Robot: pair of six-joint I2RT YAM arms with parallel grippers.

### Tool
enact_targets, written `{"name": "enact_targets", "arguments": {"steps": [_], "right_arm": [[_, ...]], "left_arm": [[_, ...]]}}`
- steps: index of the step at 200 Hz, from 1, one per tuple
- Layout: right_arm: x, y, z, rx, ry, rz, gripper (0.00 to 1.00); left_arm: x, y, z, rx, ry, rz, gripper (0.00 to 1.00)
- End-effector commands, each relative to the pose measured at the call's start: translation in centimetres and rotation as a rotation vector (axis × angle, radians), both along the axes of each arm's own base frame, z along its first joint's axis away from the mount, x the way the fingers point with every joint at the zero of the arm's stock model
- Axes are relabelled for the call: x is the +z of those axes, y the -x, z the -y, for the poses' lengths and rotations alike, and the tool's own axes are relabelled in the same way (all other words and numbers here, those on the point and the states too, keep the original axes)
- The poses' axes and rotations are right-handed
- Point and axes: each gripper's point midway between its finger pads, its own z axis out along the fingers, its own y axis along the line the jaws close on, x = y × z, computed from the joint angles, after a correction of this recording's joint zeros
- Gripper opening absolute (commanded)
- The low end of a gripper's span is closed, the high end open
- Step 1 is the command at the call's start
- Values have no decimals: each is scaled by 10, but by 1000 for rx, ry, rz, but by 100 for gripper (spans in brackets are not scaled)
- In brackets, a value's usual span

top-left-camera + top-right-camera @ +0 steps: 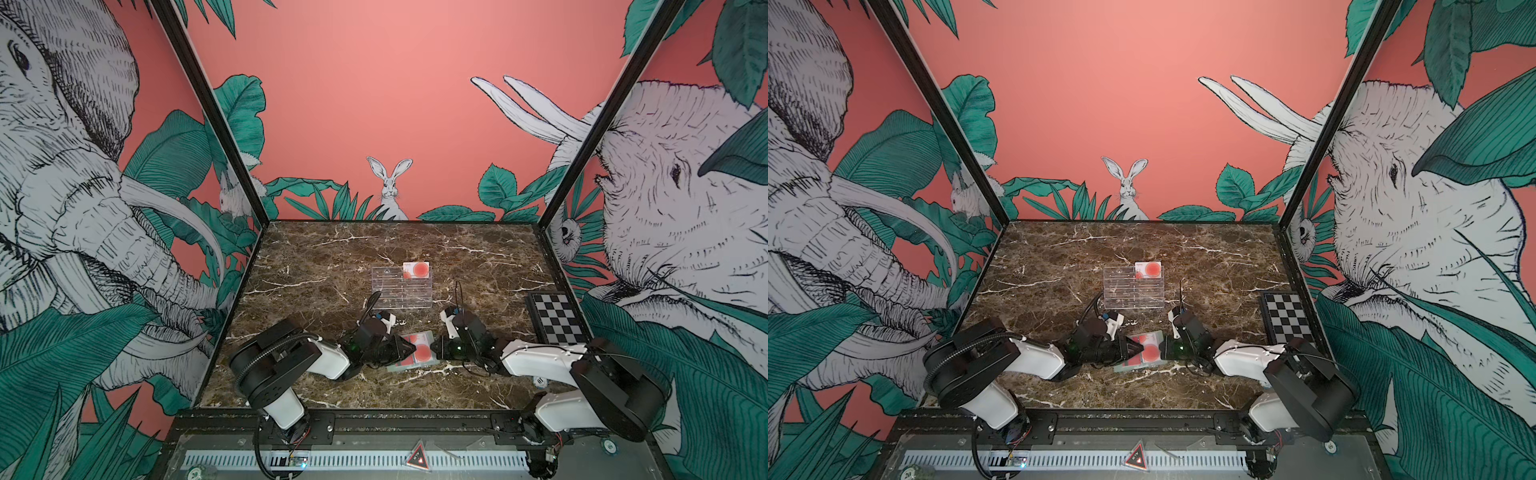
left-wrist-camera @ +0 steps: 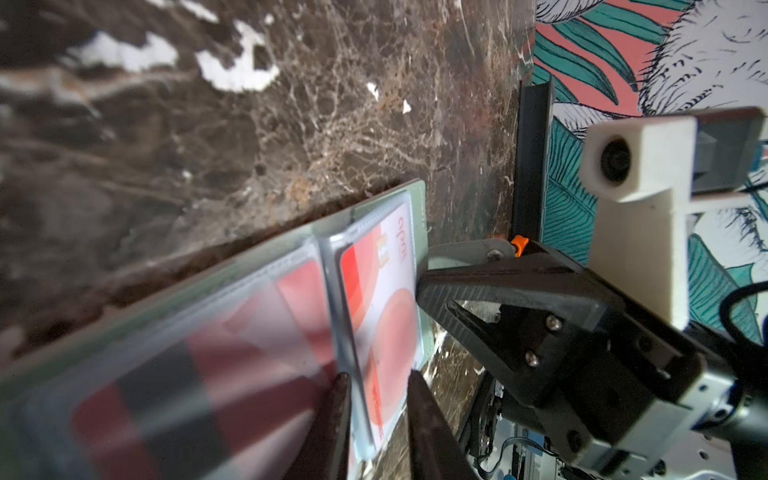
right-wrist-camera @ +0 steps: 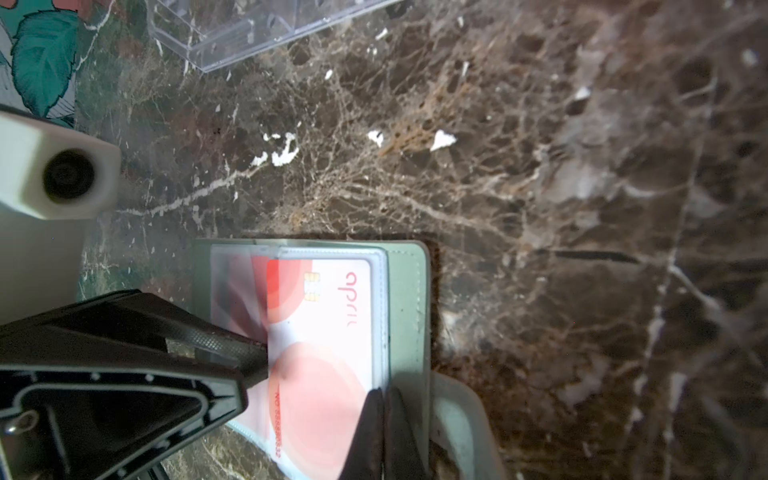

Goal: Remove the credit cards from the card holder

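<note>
At the far left of the front rail lies a poker chip (image 1: 194,473) marked "20". On the brown marble table (image 1: 332,257), near its front middle, the left gripper (image 1: 411,350) reaches from the left to the card holder (image 1: 405,367). The holder lies opened flat and face up, its fold running front to back with a slight skew, so the cards inside lie lengthwise the same way. Its cover is pale sage green, with clear plastic sleeves inside. The left leaf shows a red card (image 2: 187,374) with a dark stripe. The right leaf shows a white card (image 3: 324,332) with big red-orange circles, a gold contact, the word "april" in red-orange near its far right corner, and a red line starting "NO" whose digits are too blurred to read. The left gripper's fingers (image 2: 338,415) stand a little apart on either side of that sleeve's edge; whether they pinch it cannot be told. Behind, a clear stand (image 1: 401,295) holds another card (image 1: 417,270) upright in its top right slot, long side level. The right gripper (image 3: 386,399) is pressed together on the card holder's right side. At the table's right edge lies a checkered board (image 1: 555,318).
</note>
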Motion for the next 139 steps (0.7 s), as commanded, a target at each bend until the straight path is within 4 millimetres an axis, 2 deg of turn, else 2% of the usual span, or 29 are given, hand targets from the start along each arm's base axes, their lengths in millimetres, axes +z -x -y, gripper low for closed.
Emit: {"name": "enact_targets", "arguments": {"steps": [1, 43, 117, 139], "right_arm": [[-12, 6, 2, -2, 6, -38, 0], [-13, 7, 3, -5, 6, -43, 0], [-15, 7, 5, -10, 15, -47, 0], [-16, 7, 5, -9, 14, -49, 0]], "left_arm": [[1, -2, 1, 28, 31, 3, 25], [-5, -3, 0, 44, 40, -6, 20], [-8, -2, -8, 74, 37, 3, 18], [-9, -3, -9, 81, 37, 4, 12]]}}
